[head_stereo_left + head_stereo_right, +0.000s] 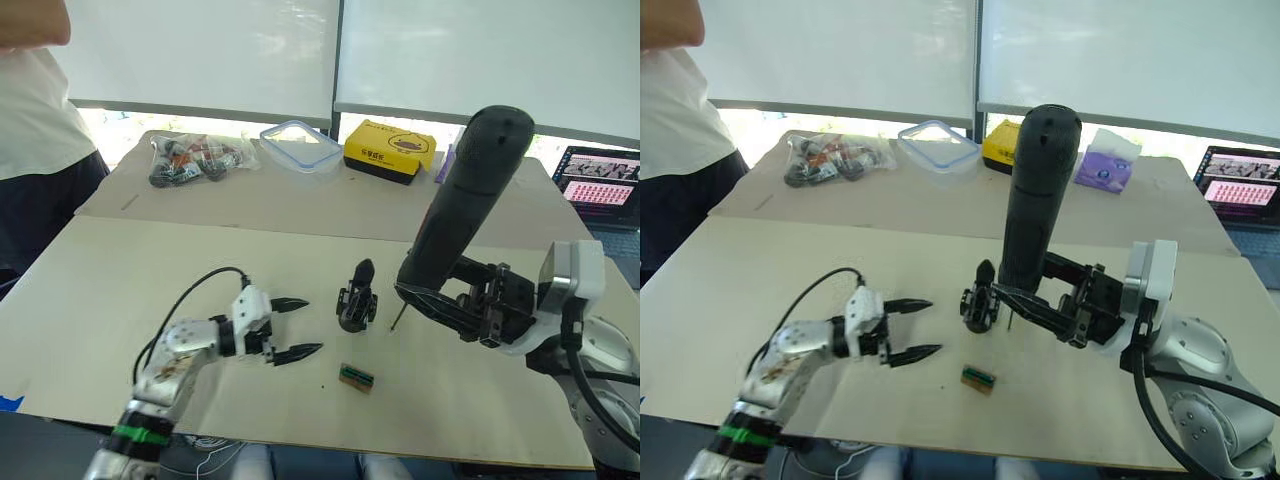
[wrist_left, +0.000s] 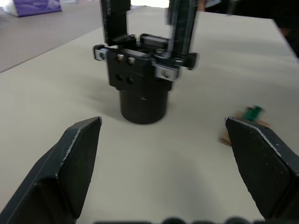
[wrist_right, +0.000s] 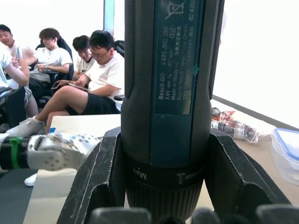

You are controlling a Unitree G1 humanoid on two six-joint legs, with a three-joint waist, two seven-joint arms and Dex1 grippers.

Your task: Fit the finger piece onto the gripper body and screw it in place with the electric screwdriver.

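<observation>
On the desk [image 1: 120, 290], near its middle, the gripper body [image 1: 356, 297] is standing upright on its round base, with two black uprights rising from its blocky top in the left wrist view. The right gripper [image 1: 440, 300] is clamping the electric screwdriver [image 1: 462, 195] around its lower barrel, holding it nearly upright with a slight lean; the thin metal bit is pointing down and hanging just beside the body, apparently not seated in any screw. The left gripper [image 1: 296, 327] is moving spread open and empty, near the body on the robot's left. A separate finger piece cannot be told apart from the uprights on the body.

For this step, the bit should be aligning squarely over the screw head before any downward pressure, with the tool axis staying in line with the screw. The left gripper is well placed to steady the base, since the small block looks likely to rotate or tip under torque.

The screwdriver is a smooth matte black cylinder with a rounded end. The body is hard, black and angular, with small silver fasteners. A small green-and-brown block [image 1: 356, 378] is lying nearby on the pale, flat desk.
</observation>
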